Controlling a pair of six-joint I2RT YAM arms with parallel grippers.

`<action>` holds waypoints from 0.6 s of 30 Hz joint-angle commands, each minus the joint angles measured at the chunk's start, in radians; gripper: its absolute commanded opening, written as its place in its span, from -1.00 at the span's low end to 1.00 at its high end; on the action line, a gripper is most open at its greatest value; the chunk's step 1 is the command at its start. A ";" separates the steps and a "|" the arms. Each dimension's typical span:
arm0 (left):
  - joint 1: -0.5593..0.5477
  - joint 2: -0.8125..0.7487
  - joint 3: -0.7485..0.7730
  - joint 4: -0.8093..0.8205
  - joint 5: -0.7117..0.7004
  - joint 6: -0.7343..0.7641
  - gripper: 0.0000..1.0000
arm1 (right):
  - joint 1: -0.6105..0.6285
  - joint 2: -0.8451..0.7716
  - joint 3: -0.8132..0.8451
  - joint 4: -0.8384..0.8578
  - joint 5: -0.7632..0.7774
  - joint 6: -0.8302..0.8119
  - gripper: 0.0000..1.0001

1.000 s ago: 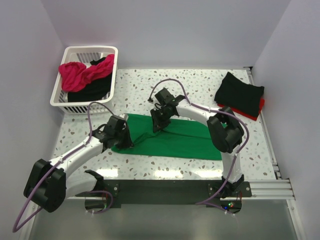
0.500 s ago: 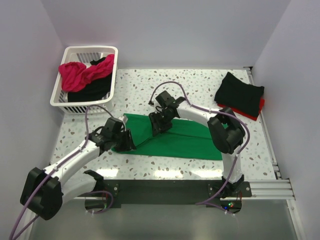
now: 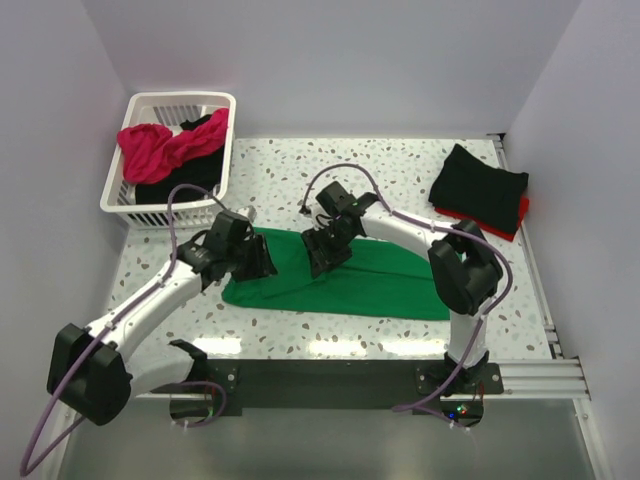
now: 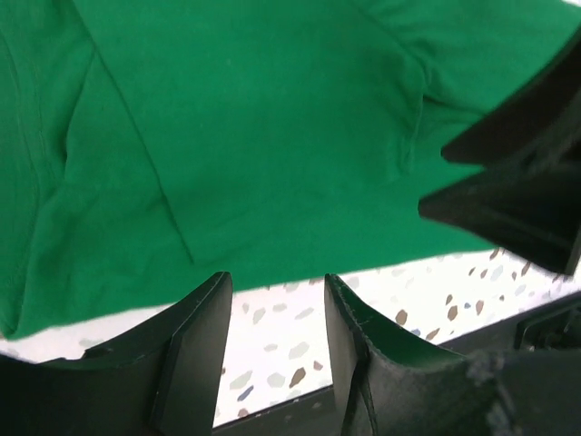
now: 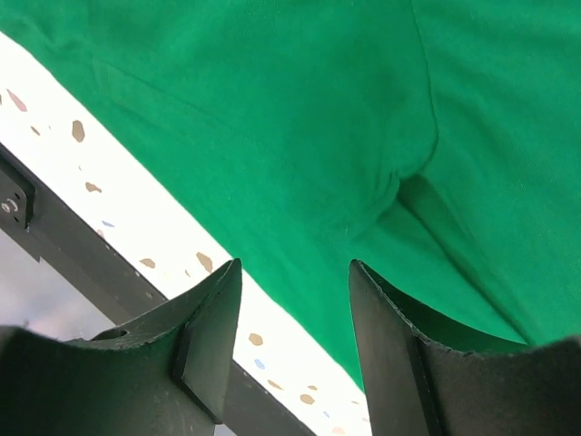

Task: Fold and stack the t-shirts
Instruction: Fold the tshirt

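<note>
The bright green t-shirt (image 3: 350, 282) lies spread in a long band across the middle of the table, its left part folded over. My left gripper (image 3: 260, 266) hovers at the shirt's left end. It is open, with only speckled table showing between its fingers (image 4: 275, 286) just past the green cloth's edge (image 4: 236, 136). My right gripper (image 3: 321, 262) hangs over the shirt's upper middle, open and empty (image 5: 295, 272), above the green cloth (image 5: 300, 118). A folded black t-shirt (image 3: 480, 185) rests on a folded red one (image 3: 518, 215) at the back right.
A white slatted basket (image 3: 118, 203) at the back left holds a magenta-pink t-shirt (image 3: 150, 148) and a black one (image 3: 190, 178). A dark rail (image 3: 330, 375) runs along the near table edge. Walls close in on the left, back and right.
Both grippers have gone from shut on the green t-shirt to open and let it go. The cloth has settled flat, and the left gripper has shifted a little toward the back.
</note>
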 commanded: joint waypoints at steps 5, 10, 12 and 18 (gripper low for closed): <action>-0.004 0.227 0.162 0.125 -0.052 -0.033 0.03 | -0.068 -0.145 -0.023 0.000 0.079 0.027 0.10; -0.004 0.375 0.213 0.165 -0.049 -0.010 0.06 | -0.210 -0.179 -0.095 0.015 0.089 0.016 0.11; -0.005 0.441 0.228 0.182 -0.037 -0.002 0.07 | -0.249 -0.183 -0.119 0.020 0.099 -0.001 0.12; -0.004 0.599 0.291 0.185 -0.038 0.054 0.11 | -0.361 -0.157 -0.204 0.070 0.084 -0.050 0.12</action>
